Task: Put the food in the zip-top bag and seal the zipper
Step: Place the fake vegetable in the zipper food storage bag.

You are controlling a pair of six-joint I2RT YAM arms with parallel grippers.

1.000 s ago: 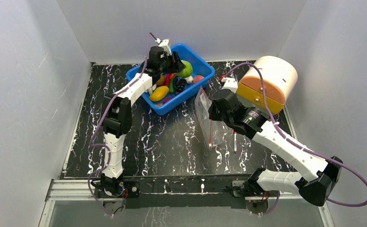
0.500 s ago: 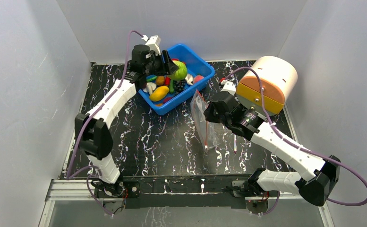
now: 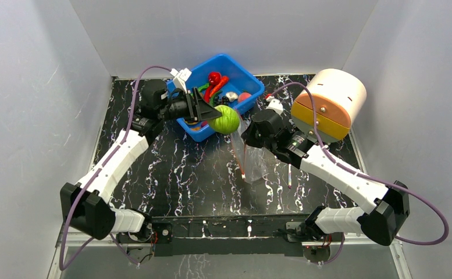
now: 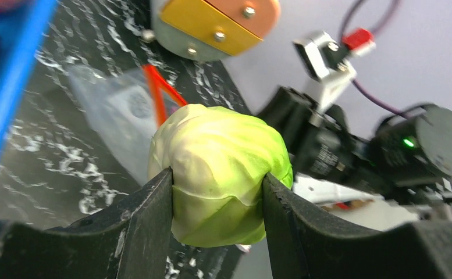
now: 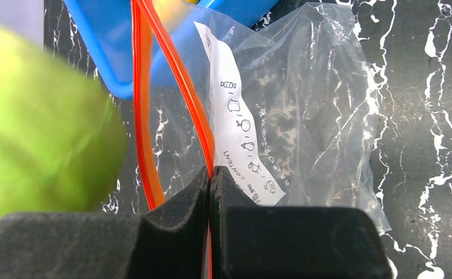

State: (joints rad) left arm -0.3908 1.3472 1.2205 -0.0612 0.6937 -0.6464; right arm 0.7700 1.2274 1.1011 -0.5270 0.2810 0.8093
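My left gripper [image 3: 212, 114] is shut on the round green cabbage [image 3: 224, 120], held in the air between the blue tub and the bag; it also shows in the left wrist view [image 4: 219, 172]. My right gripper [image 3: 248, 138] is shut on one side of the red-orange zipper [image 5: 199, 113] of the clear zip-top bag [image 3: 252, 160], holding its mouth open and raised. The bag [image 5: 305, 110] hangs down to the table. The cabbage [image 5: 40, 122] is blurred just left of the bag mouth. More food [image 3: 216, 83], red and other pieces, stays in the tub.
The blue tub [image 3: 242, 72] stands at the back centre. A cream and orange cylinder [image 3: 329, 102] sits at the back right. A pink-capped pen [image 3: 289, 175] lies on the marbled table right of the bag. White walls close in three sides.
My left gripper lifted the green cabbage out of the tub and carried it nearer, up to the bag mouth. My right gripper moved the bag slightly left.
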